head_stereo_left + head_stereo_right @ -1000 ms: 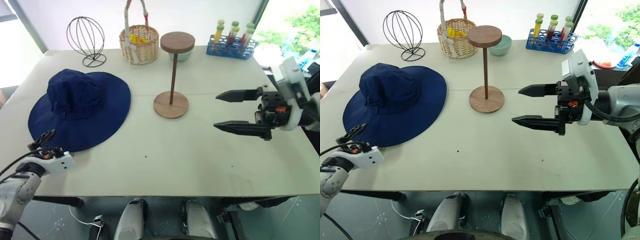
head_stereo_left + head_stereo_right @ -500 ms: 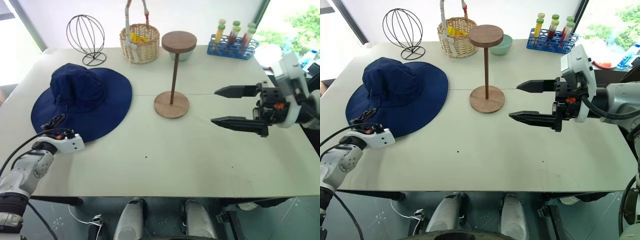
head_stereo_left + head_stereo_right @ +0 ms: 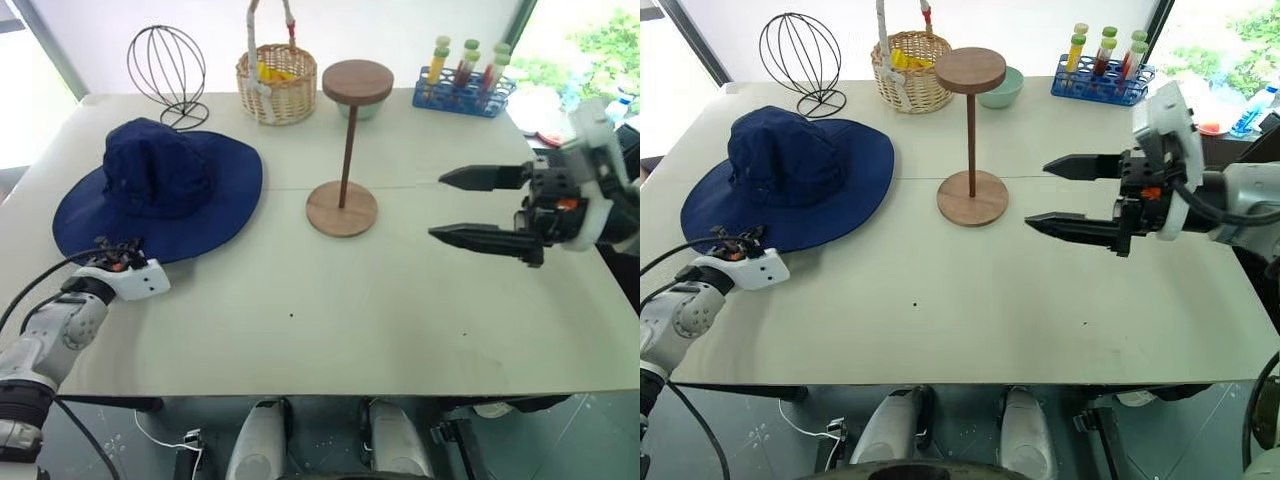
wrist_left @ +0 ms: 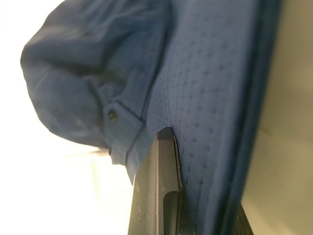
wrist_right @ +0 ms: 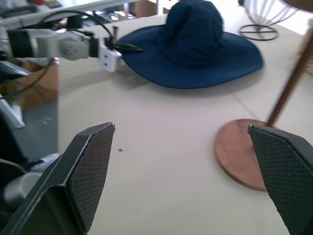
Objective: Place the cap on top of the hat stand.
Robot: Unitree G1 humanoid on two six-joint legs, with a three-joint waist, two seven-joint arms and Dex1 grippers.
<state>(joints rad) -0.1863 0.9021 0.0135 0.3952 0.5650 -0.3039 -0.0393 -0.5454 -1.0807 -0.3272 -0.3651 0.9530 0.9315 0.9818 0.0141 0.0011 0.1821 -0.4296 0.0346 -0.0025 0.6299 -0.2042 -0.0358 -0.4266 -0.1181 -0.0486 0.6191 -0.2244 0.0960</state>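
The navy-blue cap (image 3: 160,185) lies flat on the left of the white table (image 3: 330,310), crown up. My left gripper (image 3: 118,247) is at its near brim edge, shut on the brim. In the left wrist view a black finger (image 4: 159,196) presses against the brim fabric (image 4: 205,98). The brown wooden hat stand (image 3: 343,205) stands upright mid-table, to the right of the cap, its disc top bare. My right gripper (image 3: 436,207) hovers open above the table right of the stand, pointing toward it. The right wrist view shows the stand's base (image 5: 239,152) and the left gripper (image 5: 128,48) on the brim.
Along the table's back edge stand a black wire globe stand (image 3: 167,70), a wicker basket (image 3: 277,85), a green bowl (image 3: 998,90) behind the hat stand, and a blue rack of test tubes (image 3: 463,85). Bare tabletop lies between the cap and the stand.
My left gripper moved forward onto the cap's near brim and went from open to shut on it. The right gripper stayed open and nearly in place.
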